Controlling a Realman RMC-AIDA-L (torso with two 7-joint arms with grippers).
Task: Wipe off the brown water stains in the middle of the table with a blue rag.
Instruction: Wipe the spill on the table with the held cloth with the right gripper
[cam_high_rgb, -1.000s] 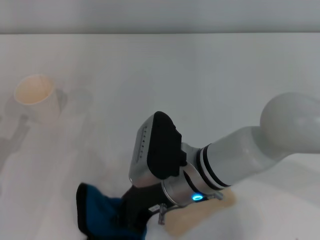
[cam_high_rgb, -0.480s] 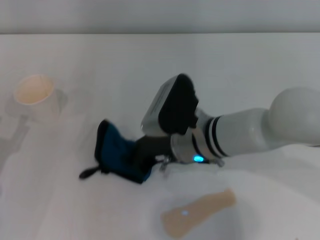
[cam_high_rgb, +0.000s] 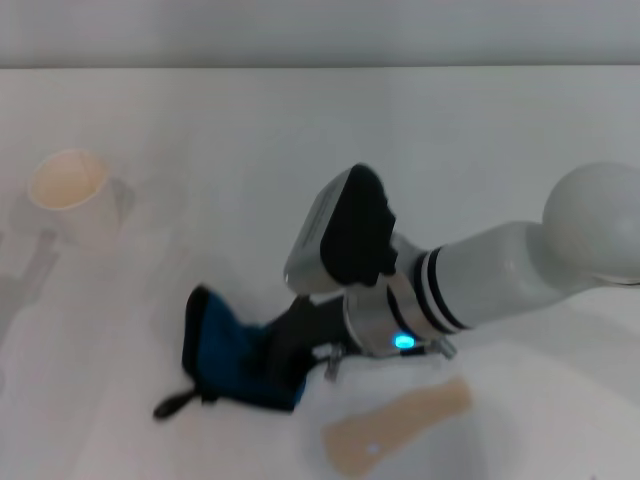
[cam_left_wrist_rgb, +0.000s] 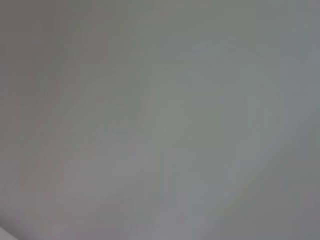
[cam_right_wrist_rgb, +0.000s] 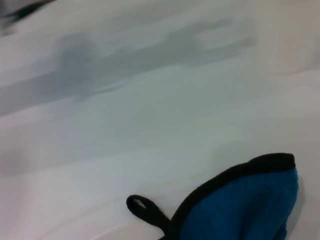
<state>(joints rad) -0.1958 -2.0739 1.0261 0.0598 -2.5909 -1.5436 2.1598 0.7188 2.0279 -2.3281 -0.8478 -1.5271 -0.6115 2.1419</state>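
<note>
Brown water stains (cam_high_rgb: 395, 432) remain as a tan patch on the white table (cam_high_rgb: 300, 140), just beside the blue rag (cam_high_rgb: 235, 352), so wiping looks unfinished. Right gripper (cam_high_rgb: 280, 355) fingers pinch the rag against the table.

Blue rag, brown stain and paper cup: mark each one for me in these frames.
blue rag (cam_high_rgb: 228, 352), head view, on the folded blue cloth left of the gripper.
brown water stains (cam_high_rgb: 400, 426), head view, middle of the tan patch.
paper cup (cam_high_rgb: 95, 222), head view, on its outer wall.
</note>
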